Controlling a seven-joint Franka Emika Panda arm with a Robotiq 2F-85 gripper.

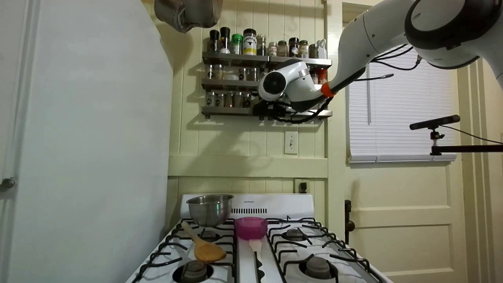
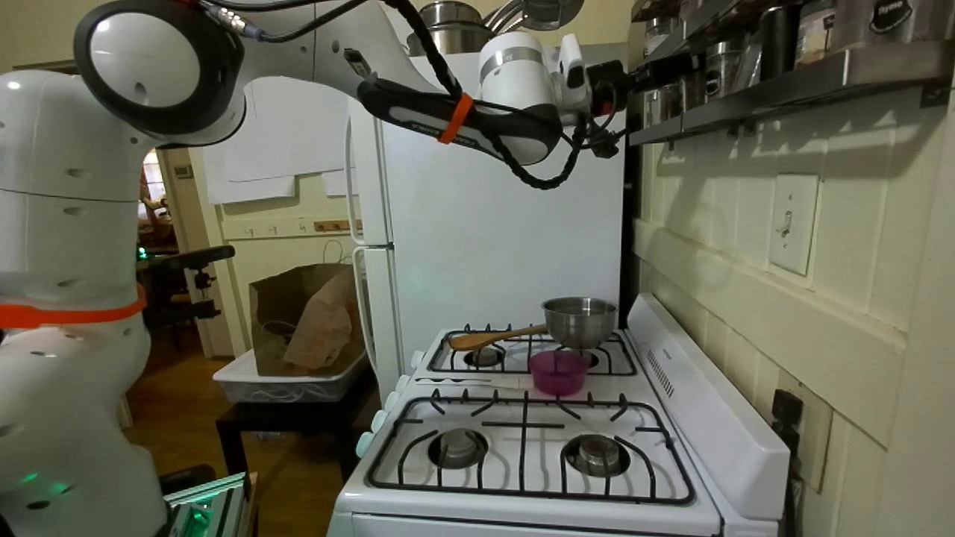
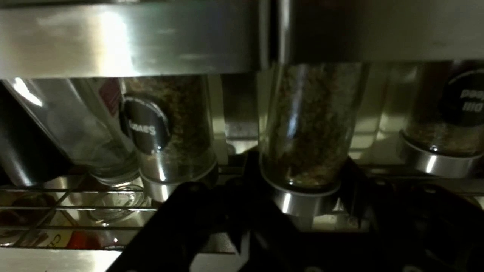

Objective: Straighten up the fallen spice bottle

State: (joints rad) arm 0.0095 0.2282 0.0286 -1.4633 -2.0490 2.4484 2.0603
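- lowest steel shelf (image 1: 228,111): the glass spice bottle (image 3: 312,126), which I take for the fallen one, looks about upright here between the Savory jar (image 3: 181,132) and Dill Seed jar (image 3: 442,121)
- my gripper (image 3: 301,173): dark in there, but looks pinched on the bottle from both sides
- the bottle itself: probably light, stiff, slick and breakable, so easy on the squeeze
- its metal lid (image 3: 300,201): I'd hold just below it, not on the lid alone

The silver-capped spice bottle (image 3: 310,132) seems upright on the shelf (image 3: 378,34).
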